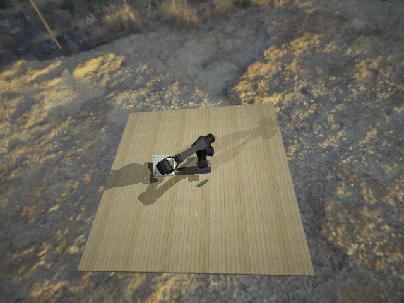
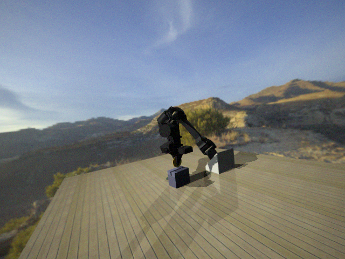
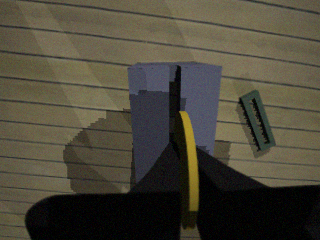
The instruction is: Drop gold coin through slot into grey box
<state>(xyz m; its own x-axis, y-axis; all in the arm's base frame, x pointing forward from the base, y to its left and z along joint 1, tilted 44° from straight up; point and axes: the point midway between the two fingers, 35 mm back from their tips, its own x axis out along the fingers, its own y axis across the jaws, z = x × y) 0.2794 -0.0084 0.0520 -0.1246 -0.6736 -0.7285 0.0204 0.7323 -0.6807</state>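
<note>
in your wrist view, going left to right, you first meet bare wooden deck (image 3: 60, 65) planks crossed by the arm's shadow, then the grey box (image 3: 150, 115) seen from above, its narrow slot (image 3: 174, 90) running down the middle of the lid. just right of that slot line you see the gold coin (image 3: 190, 160) edge-on, pinched between the dark fingers of the gripper (image 3: 189, 200). the jaws are almost fully closed, held apart only by the coin's thin edge. the coin's lower rim hangs above the lid, slightly to the right of the slot rather than in it. further right, the dark-green holder (image 3: 257, 120) lies on the planks, apart from the box, with nothing standing in it.

in your exterior view, the box (image 2: 178, 176) sits left of the white arm base (image 2: 220, 161), and the coin (image 2: 176, 161) hangs just above the box top, not touching it. from the top view, the holder (image 1: 202, 183) lies near the box (image 1: 204, 168), toward the camera, and the arm covers most of the box.
</note>
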